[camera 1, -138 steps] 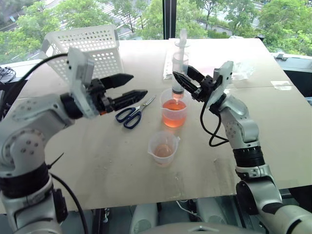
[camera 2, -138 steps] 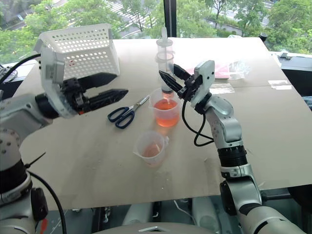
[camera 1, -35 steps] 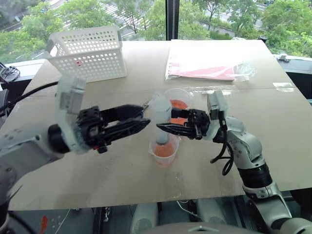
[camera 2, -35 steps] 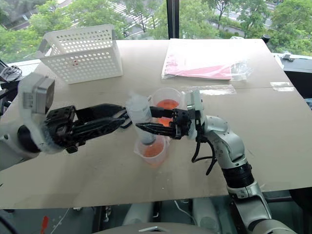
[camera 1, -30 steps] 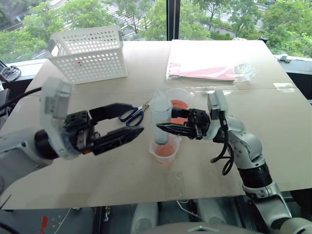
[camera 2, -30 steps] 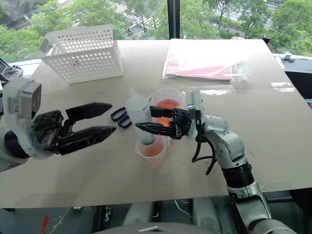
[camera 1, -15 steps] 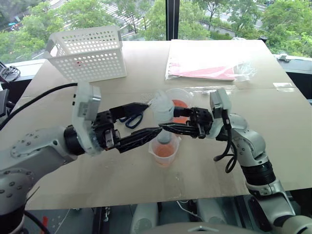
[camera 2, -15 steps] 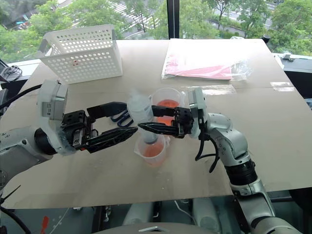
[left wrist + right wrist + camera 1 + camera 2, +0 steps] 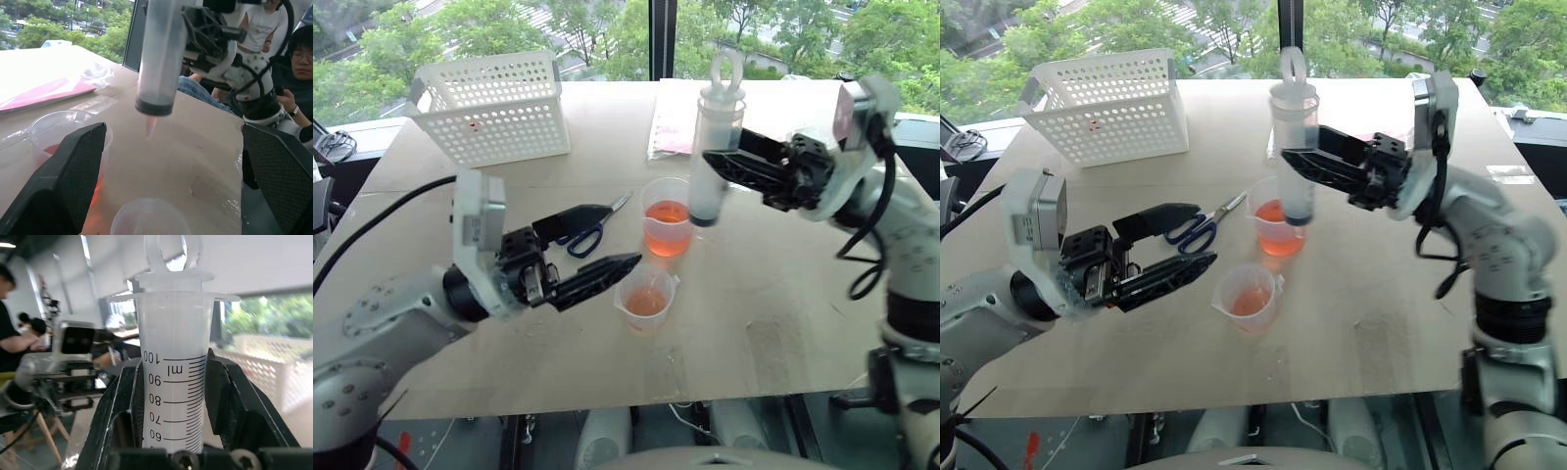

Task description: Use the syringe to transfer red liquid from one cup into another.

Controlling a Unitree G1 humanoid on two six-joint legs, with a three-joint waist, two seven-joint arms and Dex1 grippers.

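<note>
Holding the syringe upright by its barrel at upper centre, to the right of the taller cup, the right gripper clamps stiff, likely slippery plastic, while the left gripper stands wide, empty.

The shorter cup sits before the taller cup, scissors left, basket behind.

Right gripper raised, fingers clamped; left gripper also raised, level, fingers spread
</note>
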